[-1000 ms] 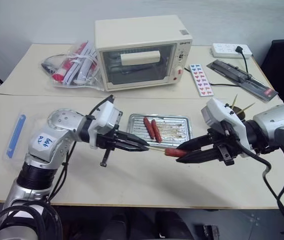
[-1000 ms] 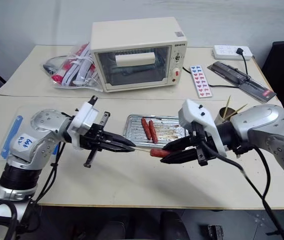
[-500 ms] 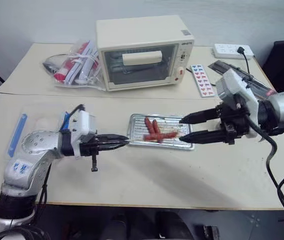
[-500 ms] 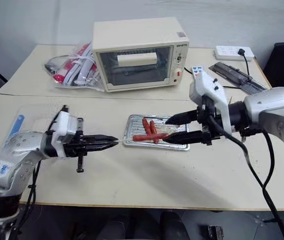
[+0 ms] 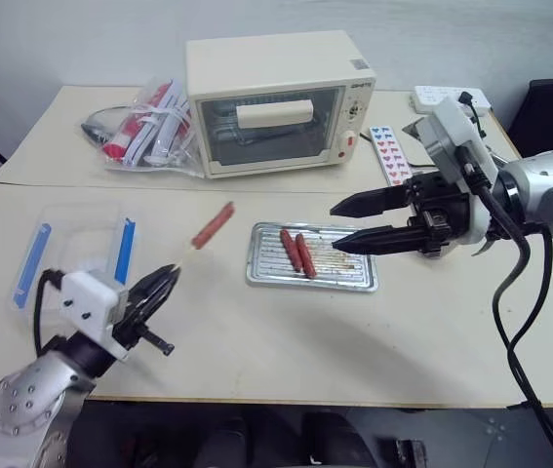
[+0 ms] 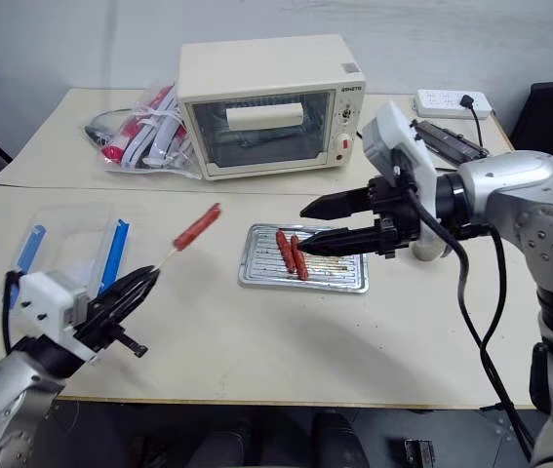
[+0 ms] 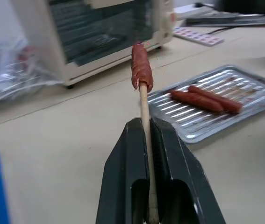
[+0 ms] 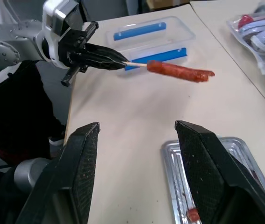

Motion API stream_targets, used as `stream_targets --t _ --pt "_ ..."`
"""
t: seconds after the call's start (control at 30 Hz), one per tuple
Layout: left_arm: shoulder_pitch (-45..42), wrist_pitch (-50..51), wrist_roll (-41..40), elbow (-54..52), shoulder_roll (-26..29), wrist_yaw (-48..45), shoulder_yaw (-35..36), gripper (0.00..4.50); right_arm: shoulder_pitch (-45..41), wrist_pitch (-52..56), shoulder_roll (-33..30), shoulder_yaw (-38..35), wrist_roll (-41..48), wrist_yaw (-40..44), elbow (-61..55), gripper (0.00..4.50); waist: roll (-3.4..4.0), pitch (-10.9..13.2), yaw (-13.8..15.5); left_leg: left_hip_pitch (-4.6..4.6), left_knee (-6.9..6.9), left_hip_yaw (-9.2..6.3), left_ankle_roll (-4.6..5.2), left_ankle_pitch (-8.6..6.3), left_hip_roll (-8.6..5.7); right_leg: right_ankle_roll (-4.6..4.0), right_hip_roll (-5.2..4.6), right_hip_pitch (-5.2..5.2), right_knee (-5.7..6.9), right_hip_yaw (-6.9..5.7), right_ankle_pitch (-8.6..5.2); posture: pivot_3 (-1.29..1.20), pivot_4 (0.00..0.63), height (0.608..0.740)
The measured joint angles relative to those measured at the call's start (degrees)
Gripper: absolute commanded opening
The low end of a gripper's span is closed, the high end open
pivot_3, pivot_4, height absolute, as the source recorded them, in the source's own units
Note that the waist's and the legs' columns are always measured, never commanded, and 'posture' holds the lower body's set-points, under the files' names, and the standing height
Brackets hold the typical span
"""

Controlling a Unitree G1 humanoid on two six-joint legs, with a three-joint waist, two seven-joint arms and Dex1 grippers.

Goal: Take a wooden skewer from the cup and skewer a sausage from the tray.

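My left gripper (image 5: pixel 169 275) is low at the near left of the table, shut on the wooden skewer (image 7: pixel 144 106). The skewer points up and away, and one reddish-brown sausage (image 5: pixel 213 225) is impaled on its far end. In the left wrist view the stick runs between the shut fingers (image 7: pixel 123 158). The silvery tray (image 5: pixel 352 267) lies mid-table with two more sausages (image 5: pixel 296 252) side by side in it. My right gripper (image 5: pixel 336 224) hovers open over the tray's right part, holding nothing. Only a bit of the cup (image 6: pixel 430 250) shows below my right arm.
A cream toaster oven (image 5: pixel 276 97) stands behind the tray. A clear plastic box with blue clips (image 5: pixel 71 244) sits at the left, just beyond my left gripper. A plastic bag (image 5: pixel 144 127), a card of hearts (image 5: pixel 389 154) and a power strip (image 5: pixel 447 97) lie at the back.
My left arm swung left and down from over the tray to the near-left corner, carrying the skewer with the sausage on it. My right gripper let the sausage go, opened and rose.
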Motion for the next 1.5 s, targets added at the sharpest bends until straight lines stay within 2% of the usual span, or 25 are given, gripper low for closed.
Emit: stream_targets --t 0.27,0.5,0.67,0.77,0.87,1.17,1.3,1.5 --pt "4.9 -4.3 3.3 -0.3 -5.5 6.9 5.6 0.0 -1.1 -1.7 2.7 2.4 -2.2 2.5 1.8 2.69 0.0 0.0 0.7 0.0 0.0 -0.01 0.01 -0.06 0.01 0.0 0.0 0.02 -0.08 -0.02 0.0 0.0 0.15 0.74" --pt "5.4 -5.7 -0.8 1.2 -7.8 11.1 14.1 0.0 -1.1 -3.4 4.1 3.9 -4.3 4.8 3.0 2.69 0.0 0.0 1.1 0.0 0.0 -0.01 0.02 -0.1 0.02 0.0 0.0 0.04 -0.12 -0.03 0.0 0.0 0.15 0.74" --pt "4.2 -6.6 -3.3 7.6 -4.1 10.5 18.9 0.0 -1.1 -4.3 5.0 3.8 -5.6 4.6 3.0 2.69 0.0 0.0 1.1 0.01 0.0 -0.02 0.01 -0.12 0.01 -0.01 0.0 0.05 -0.14 -0.04 -0.01 0.0 0.15 0.74" --pt "2.7 -6.7 -4.1 10.6 -2.7 10.4 20.0 0.0 -0.8 -4.2 5.2 3.7 -5.9 3.4 3.0 3.18 0.0 0.0 1.1 0.01 0.0 -0.02 0.03 -0.15 0.02 -0.01 0.0 0.05 -0.16 -0.04 -0.01 0.0 0.15 0.74" --pt "1.4 -7.3 -4.1 14.1 -1.1 9.7 19.7 0.0 0.1 -4.0 5.2 3.6 -5.9 2.4 2.9 3.97 0.0 0.0 1.1 0.01 -0.01 -0.02 0.03 -0.18 0.02 -0.01 0.0 0.06 -0.19 -0.05 -0.01 0.0 0.15 0.74" --pt "-6.0 -10.0 -1.3 26.3 3.6 6.5 13.1 0.0 2.6 -2.8 5.2 1.7 -5.3 -1.4 0.0 3.97 0.0 0.0 1.0 0.01 -0.01 -0.02 0.03 -0.18 0.02 -0.01 0.0 0.05 -0.19 -0.06 -0.01 0.0 0.15 0.74" --pt "-9.0 -10.8 -0.5 29.7 5.2 6.0 12.1 0.93 2.9 -2.2 5.2 1.4 -5.1 -2.5 -1.1 3.99 0.0 0.0 0.8 0.01 -0.03 -0.01 0.02 -0.19 0.02 -0.01 0.0 0.05 -0.19 -0.05 -0.01 0.0 0.15 0.74" --pt "-8.4 -11.0 -0.5 29.5 5.6 5.6 12.2 2.41 3.2 -1.6 5.2 1.3 -4.6 -3.8 -1.3 3.99 0.0 0.0 0.5 0.01 -0.03 -0.01 0.03 -0.2 0.03 -0.01 0.0 0.05 -0.21 -0.04 -0.01 0.0 0.15 0.74"
